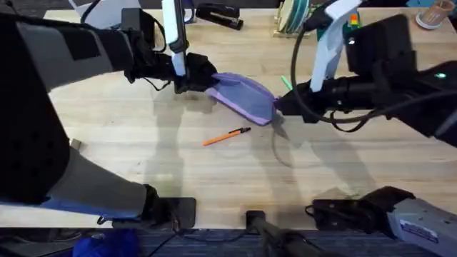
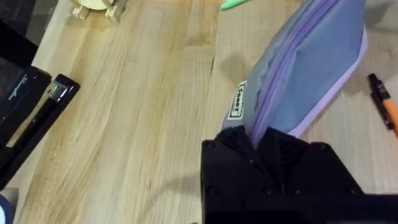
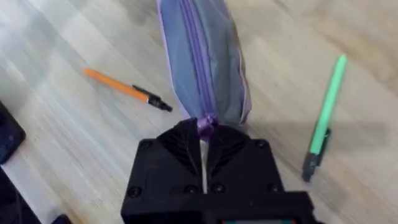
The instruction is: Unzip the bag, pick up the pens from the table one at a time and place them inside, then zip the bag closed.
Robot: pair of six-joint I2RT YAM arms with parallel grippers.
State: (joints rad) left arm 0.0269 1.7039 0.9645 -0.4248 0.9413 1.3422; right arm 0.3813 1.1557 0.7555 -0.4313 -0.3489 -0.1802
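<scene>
The lavender bag (image 1: 243,96) lies slanted on the table (image 1: 143,143), lifted slightly between both grippers. My left gripper (image 1: 194,82) is shut on the bag's left end (image 2: 273,106). My right gripper (image 1: 280,107) is shut on the purple zipper pull (image 3: 206,123) at the other end. In the right wrist view the bag (image 3: 202,62) has its zipper line closed along the length I can see. The orange pen (image 1: 227,135) lies in front of the bag, also in both wrist views (image 3: 124,89) (image 2: 385,106). The green pen (image 3: 323,118) lies behind the bag's right end (image 1: 285,83).
A black stapler (image 1: 218,14) lies at the back of the table, seen close in the left wrist view (image 2: 31,118). A rack with green items (image 1: 293,18) and a small wooden holder (image 1: 432,14) stand at the back right. Open wood lies in front of the orange pen.
</scene>
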